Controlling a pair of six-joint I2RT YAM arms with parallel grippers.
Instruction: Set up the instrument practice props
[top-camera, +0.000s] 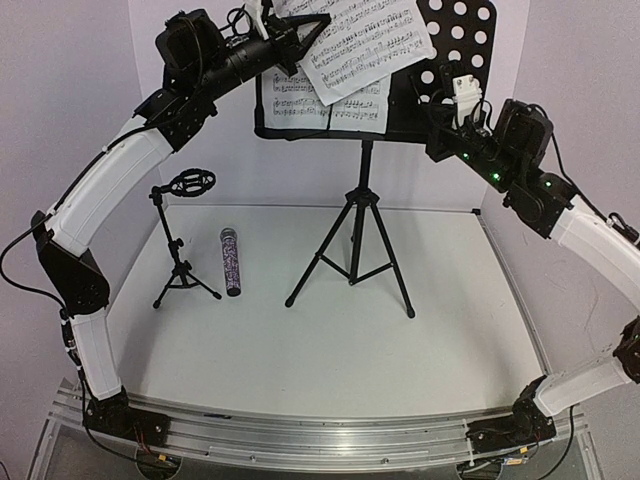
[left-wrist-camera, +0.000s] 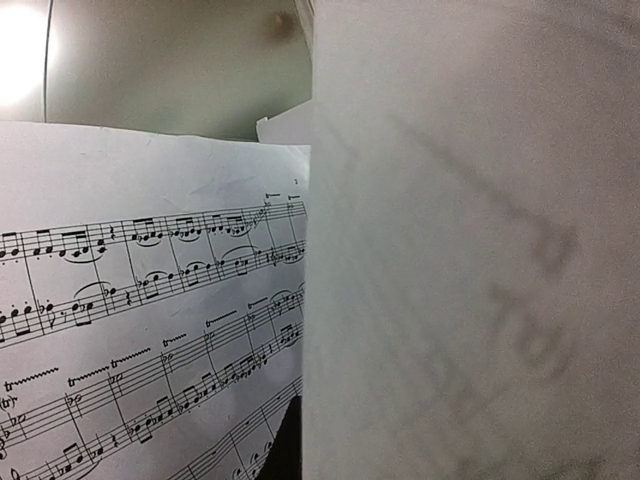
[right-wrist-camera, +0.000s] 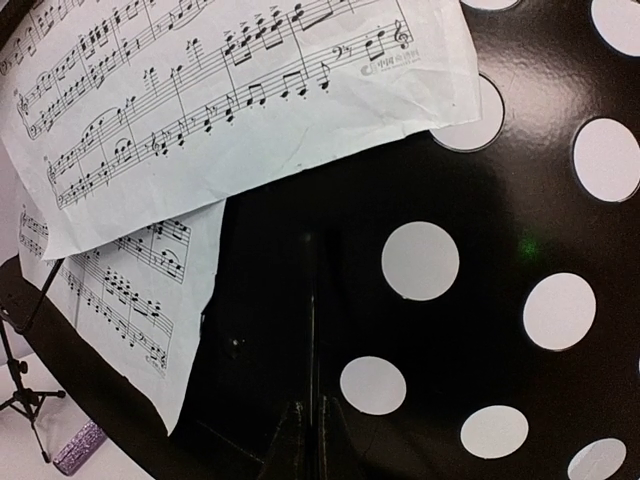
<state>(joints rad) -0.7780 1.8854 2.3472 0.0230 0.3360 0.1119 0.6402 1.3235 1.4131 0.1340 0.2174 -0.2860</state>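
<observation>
The black tripod music stand (top-camera: 357, 235) stands mid-table, its perforated desk (top-camera: 468, 45) at the top. One music sheet (top-camera: 300, 108) rests on the desk's left part. My left gripper (top-camera: 298, 42) is shut on the left edge of a second music sheet (top-camera: 370, 40), held tilted over the first. In the left wrist view that held sheet (left-wrist-camera: 470, 250) fills the right half and hides the fingers. My right gripper (top-camera: 436, 92) is shut with nothing in it, its tips (right-wrist-camera: 314, 262) close against the desk (right-wrist-camera: 500, 190). The glittery microphone (top-camera: 231, 262) lies beside the small mic stand (top-camera: 183, 240).
White walls close in behind and on both sides. The music stand's tripod legs (top-camera: 400, 285) spread over the middle of the white table. The mic stand (right-wrist-camera: 25, 395) and microphone (right-wrist-camera: 78, 447) also show low in the right wrist view.
</observation>
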